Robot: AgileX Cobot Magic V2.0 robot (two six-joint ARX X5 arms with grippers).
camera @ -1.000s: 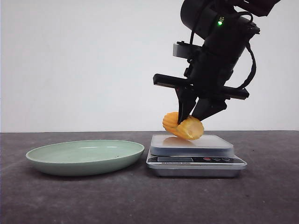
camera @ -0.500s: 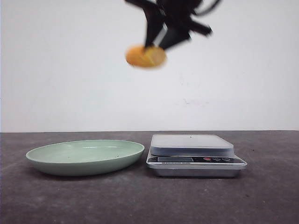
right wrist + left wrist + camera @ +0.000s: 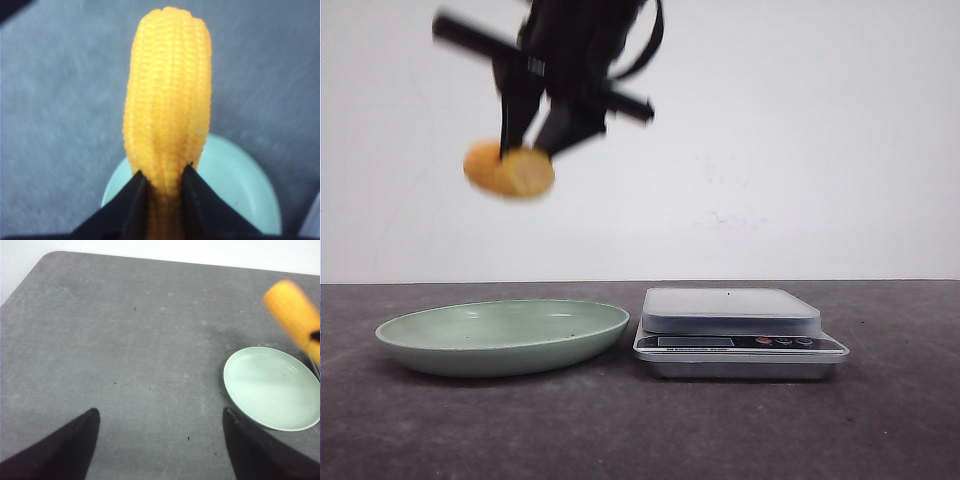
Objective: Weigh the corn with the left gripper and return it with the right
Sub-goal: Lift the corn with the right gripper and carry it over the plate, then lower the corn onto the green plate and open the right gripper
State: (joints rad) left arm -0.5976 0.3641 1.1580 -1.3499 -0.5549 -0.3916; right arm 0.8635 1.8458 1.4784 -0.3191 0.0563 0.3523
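Observation:
The yellow-orange corn point(image 3: 508, 171) hangs high in the air above the green dish point(image 3: 502, 336), held by my right gripper point(image 3: 528, 148), which is shut on it and blurred by motion. In the right wrist view the ribbed corn point(image 3: 167, 95) is pinched between the two black fingers, with the dish point(image 3: 235, 187) beneath. My left gripper point(image 3: 160, 412) is open with nothing between its fingers, over bare grey table; its view shows the corn point(image 3: 294, 315) and the dish point(image 3: 272, 387) off to one side. The left arm does not show in the front view.
A silver kitchen scale point(image 3: 735, 332) with an empty weighing platform stands just right of the dish. The table point(image 3: 640, 430) is dark grey, with a white wall behind.
My right gripper lifted the corn off the scale, carried it up and leftward, and now holds it above the dish, slightly lower than half a second ago. The scale platform is empty.

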